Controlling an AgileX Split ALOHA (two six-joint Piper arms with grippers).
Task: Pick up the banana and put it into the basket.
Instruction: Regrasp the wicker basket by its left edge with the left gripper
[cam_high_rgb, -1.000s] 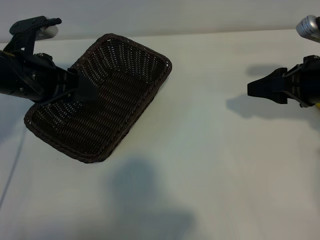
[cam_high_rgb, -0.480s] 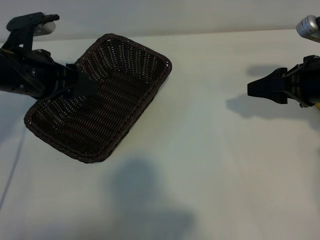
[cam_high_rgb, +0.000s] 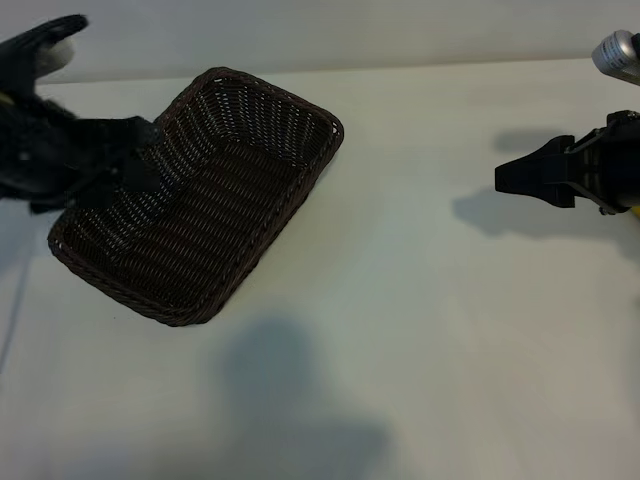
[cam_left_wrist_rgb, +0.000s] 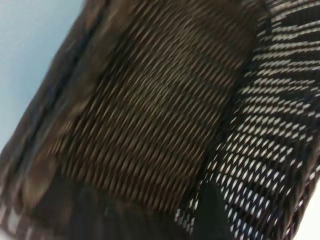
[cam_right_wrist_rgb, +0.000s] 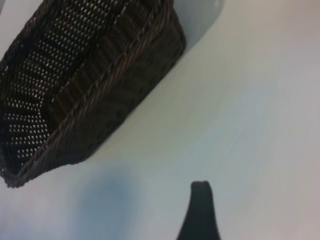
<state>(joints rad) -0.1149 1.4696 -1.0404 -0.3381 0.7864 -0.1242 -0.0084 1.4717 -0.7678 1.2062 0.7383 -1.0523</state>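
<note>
White table (cam_high_rgb: 420, 330) — basket (cam_high_rgb: 250, 130) under left gripper (cam_high_rgb: 135, 165).

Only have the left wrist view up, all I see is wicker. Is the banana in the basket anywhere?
Observer: No. In the exterior view the basket shows only bare weave inside, and no view shows a banana.
Operator: Where's my left gripper relative to it?
Observer: The left gripper hangs over the basket's rim on the exterior view's left, open and holding nothing.
Operator: Right arm?
Observer: The right gripper is parked at the table's right side, well clear of the basket and pointing toward it, open and holding nothing.
</note>
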